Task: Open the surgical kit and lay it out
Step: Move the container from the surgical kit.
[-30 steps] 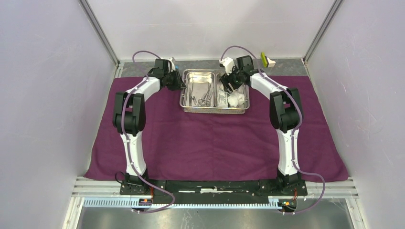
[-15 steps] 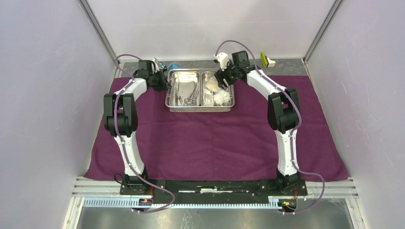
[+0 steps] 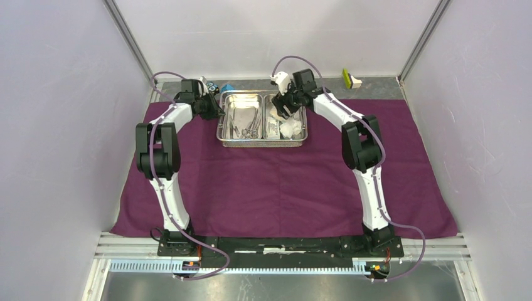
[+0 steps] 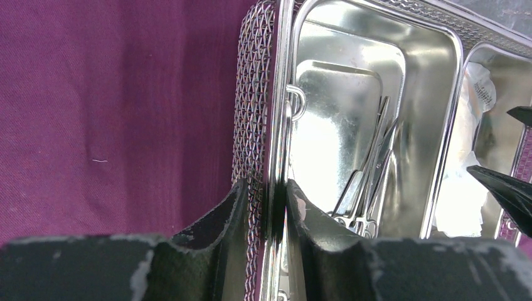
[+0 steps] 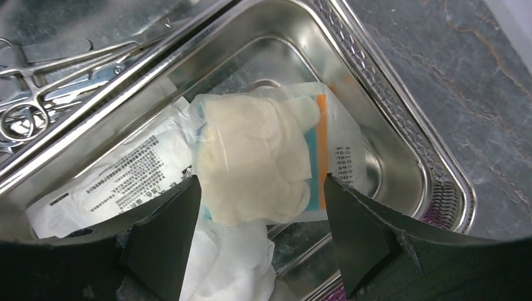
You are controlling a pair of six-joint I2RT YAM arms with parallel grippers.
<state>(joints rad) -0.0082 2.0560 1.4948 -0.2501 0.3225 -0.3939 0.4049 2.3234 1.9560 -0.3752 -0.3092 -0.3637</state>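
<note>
Left gripper (image 4: 266, 194): jaws drawn together on the left wall of the steel tray (image 4: 285, 63), with one finger outside against the mesh skirt and the other inside the compartment. Just ahead of the inner finger, slim metal forceps (image 4: 376, 163) lying lengthwise on the compartment floor. To the outer side, purple cloth wrap (image 4: 113, 113) spread flat under the tray.

Right gripper (image 5: 260, 188): fingers wide apart, lowered into the tray's other compartment. Between the fingers, a clear sealed packet (image 5: 263, 157) with a cream folded item inside; contact with the pads not discernible. Under that packet, toward the left finger, a white printed packet (image 5: 119, 182). Close below the gripper, white gauze wads (image 5: 232, 266). Left of the gripper, beyond the divider, the ringed handles of the forceps.
</note>
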